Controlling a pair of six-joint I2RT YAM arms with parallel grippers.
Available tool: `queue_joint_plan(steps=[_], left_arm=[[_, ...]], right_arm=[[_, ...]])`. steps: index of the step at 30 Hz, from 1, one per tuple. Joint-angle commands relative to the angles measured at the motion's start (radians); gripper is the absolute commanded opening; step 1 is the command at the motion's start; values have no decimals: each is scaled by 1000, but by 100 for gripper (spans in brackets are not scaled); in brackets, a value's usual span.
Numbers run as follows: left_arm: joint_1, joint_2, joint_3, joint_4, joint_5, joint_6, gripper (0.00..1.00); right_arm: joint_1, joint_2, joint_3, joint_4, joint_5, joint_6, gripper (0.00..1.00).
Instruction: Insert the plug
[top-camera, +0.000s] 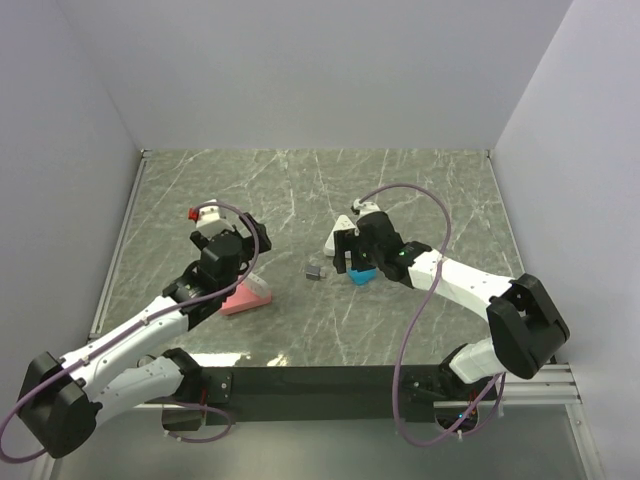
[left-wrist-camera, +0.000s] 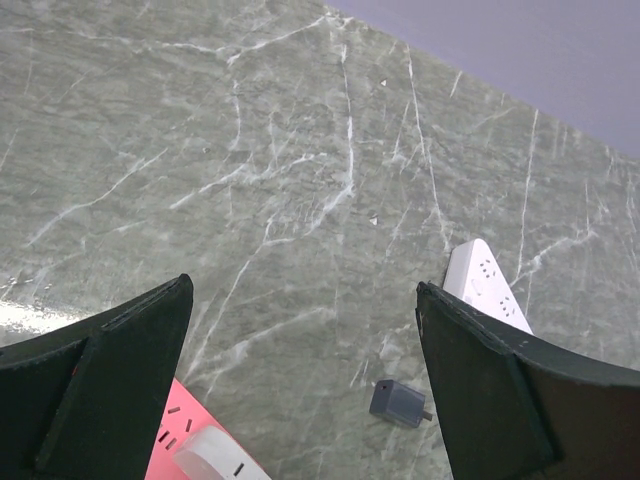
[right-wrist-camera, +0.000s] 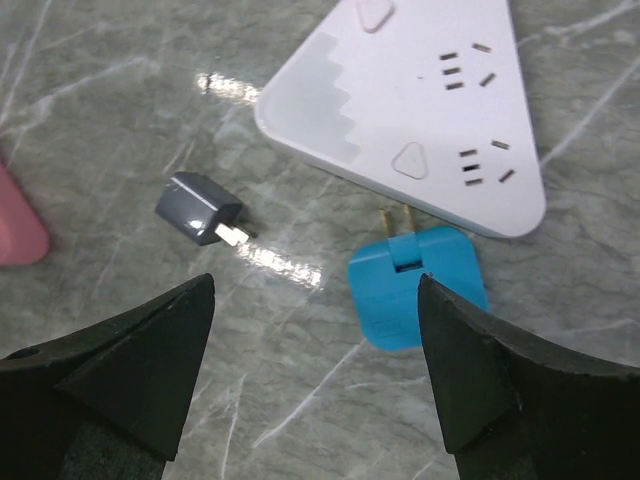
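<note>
A blue plug (right-wrist-camera: 420, 285) lies flat on the table with its prongs towards a white triangular power strip (right-wrist-camera: 420, 110); both show in the top view, the plug (top-camera: 363, 275) and the strip (top-camera: 338, 238). A small grey plug (right-wrist-camera: 198, 208) lies to the left, also in the top view (top-camera: 314, 271) and the left wrist view (left-wrist-camera: 400, 402). My right gripper (right-wrist-camera: 315, 280) is open and empty, hovering just above and left of the blue plug. My left gripper (left-wrist-camera: 302, 287) is open and empty above the pink power strip (left-wrist-camera: 185, 425).
The pink power strip (top-camera: 246, 298) lies at centre left with a white adapter (left-wrist-camera: 215, 455) on it. A red-and-white part is mounted on the left gripper's wrist. Walls enclose the marble table on three sides.
</note>
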Motion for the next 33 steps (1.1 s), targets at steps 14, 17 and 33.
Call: queue_joint_plan(steps=[14,17,33], left_arm=[[-3,1,21,-22,127,32,100],[-3,4,50,-48,197,33,99],[-3,-28,54,-76,254,24,99]], right_arm=[[-6,87,0,-40,167,18,92],[-7,103,-12,-24,170,10,92],[-7,176,-25,-18,135,-4,92]])
